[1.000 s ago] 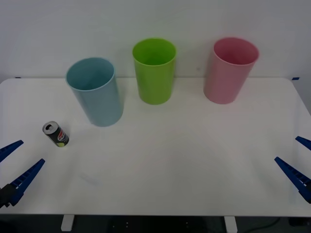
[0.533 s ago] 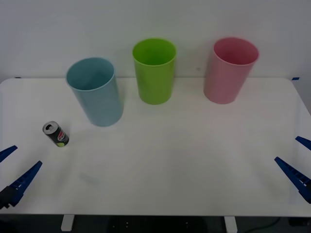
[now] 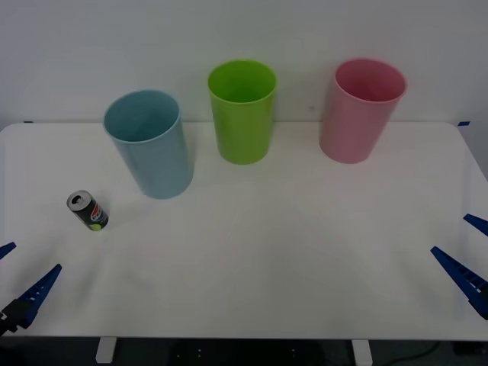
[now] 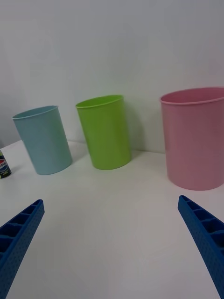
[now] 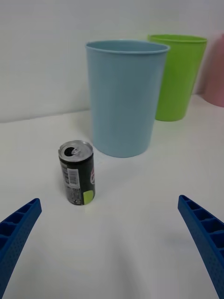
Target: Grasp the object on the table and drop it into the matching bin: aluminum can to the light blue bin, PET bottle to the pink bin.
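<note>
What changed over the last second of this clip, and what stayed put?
The left claw, open, has drawn back toward the table's near left corner, away from the can. Nothing was taken hold of or let go. The can stands where it was, beside the blue bin. The green bin, pink bin and open right claw stayed as they were.

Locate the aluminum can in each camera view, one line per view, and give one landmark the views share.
Front view: aluminum can stands on the table's left side, nearer than the light blue bin.
Right wrist view: can cut by the picture's edge, beside that bin.
Left wrist view: can upright, in front of that bin.
Shared landmark: the light blue bin.
</note>
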Robot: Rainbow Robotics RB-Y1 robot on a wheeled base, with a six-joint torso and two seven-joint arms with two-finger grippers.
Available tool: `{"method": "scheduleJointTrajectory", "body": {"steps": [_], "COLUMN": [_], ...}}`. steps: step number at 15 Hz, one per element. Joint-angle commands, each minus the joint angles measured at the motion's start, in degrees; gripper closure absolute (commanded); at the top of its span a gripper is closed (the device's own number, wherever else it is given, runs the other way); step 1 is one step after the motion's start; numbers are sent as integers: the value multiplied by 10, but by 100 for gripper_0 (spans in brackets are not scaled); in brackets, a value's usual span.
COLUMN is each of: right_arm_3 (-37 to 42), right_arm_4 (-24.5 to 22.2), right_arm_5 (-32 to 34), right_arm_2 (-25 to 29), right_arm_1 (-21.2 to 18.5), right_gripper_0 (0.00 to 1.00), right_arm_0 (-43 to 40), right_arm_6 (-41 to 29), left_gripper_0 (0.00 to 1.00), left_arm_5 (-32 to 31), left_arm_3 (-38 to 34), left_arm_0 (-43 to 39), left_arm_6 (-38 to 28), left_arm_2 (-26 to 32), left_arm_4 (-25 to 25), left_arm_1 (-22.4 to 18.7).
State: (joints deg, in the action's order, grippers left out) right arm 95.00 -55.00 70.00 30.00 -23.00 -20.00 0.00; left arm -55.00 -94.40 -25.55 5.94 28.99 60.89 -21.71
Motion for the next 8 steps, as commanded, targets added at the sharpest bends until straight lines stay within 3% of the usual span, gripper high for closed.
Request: {"method": "scheduleJointTrajectory", "body": {"steps": [1,8], "right_arm_3": [0,0], "right_arm_4": [0,0], "right_arm_5": [0,0], "right_arm_2": [0,0], "right_arm_1": [0,0], "right_gripper_0": [0,0], "right_arm_0": [0,0], "right_arm_6": [0,0], "left_gripper_0": [0,0], "left_arm_5": [36,41], "left_arm_3": [5,129], "left_arm_0": [-5,66], "left_arm_6": [9,13], "left_arm_2": [-19,-39], "left_arm_4": [0,-41], "left_arm_1": [0,0]}}
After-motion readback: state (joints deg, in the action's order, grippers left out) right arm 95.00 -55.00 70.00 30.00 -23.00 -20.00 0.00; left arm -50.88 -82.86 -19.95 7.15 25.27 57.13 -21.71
